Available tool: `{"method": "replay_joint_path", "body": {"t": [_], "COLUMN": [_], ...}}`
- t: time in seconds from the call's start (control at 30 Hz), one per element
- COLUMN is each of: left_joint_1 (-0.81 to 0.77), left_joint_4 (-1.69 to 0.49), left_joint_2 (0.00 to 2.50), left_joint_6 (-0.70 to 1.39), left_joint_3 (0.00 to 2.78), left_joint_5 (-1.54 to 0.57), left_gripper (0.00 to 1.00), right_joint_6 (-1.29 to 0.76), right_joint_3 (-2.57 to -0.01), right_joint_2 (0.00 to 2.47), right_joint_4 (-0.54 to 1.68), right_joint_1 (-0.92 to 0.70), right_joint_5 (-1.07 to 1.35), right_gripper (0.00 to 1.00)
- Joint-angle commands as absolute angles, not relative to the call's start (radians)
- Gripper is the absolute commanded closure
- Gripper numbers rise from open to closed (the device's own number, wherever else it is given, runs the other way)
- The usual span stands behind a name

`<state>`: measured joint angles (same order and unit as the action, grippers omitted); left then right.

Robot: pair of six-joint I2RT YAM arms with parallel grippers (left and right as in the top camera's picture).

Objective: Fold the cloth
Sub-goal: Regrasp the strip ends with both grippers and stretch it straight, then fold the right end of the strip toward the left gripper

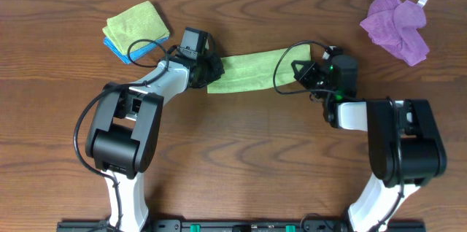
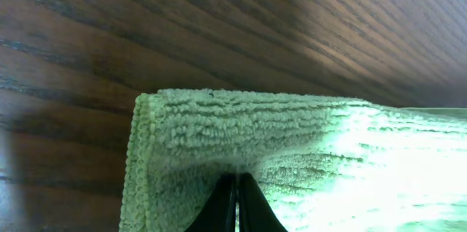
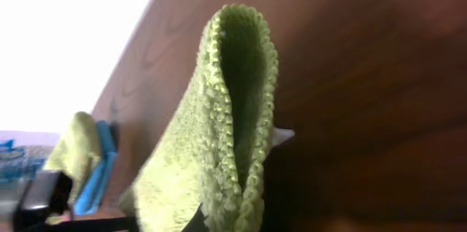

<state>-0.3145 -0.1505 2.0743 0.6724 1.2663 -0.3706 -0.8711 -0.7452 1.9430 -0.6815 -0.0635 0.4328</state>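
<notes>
The green cloth [image 1: 252,71] is lying stretched across the table [image 1: 241,152] between the left gripper [image 1: 207,71] and right gripper [image 1: 302,69], each clamping shut on an end, so thin edge pinches are risking a slip and a skewed fold under uneven pulling.

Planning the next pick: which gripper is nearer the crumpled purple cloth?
Right. The right gripper holds one end of the green cloth, below-left of the purple cloth; the left gripper holds its far end.
</notes>
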Motion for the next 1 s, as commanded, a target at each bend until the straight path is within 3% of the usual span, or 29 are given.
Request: {"method": "replay_joint_path", "body": {"t": [0.0, 0.3, 0.63, 0.97], "left_joint_1": [-0.313, -0.313, -0.313, -0.313], "left_joint_4": [-0.165, -0.173, -0.180, -0.184], "left_joint_2": [2.105, 2.106, 2.106, 2.105], "left_joint_6": [0.650, 0.650, 0.645, 0.638], "left_joint_3": [1.293, 1.324, 1.324, 1.324], "left_joint_5": [-0.379, -0.378, -0.378, -0.384], "left_gripper": [0.94, 0.94, 0.94, 0.94], "right_joint_6": [-0.847, -0.833, -0.643, -0.618], "right_joint_3": [-0.759, -0.830, -1.052, -1.077], "right_joint_2": [1.866, 1.829, 1.829, 1.855], "right_joint_4": [-0.683, -0.604, -0.268, -0.227], "right_joint_1": [-0.086, -0.203, -0.321, -0.403], "right_joint_5": [0.457, 0.461, 0.416, 0.368], "right_gripper": [0.99, 0.99, 0.99, 0.99]}}
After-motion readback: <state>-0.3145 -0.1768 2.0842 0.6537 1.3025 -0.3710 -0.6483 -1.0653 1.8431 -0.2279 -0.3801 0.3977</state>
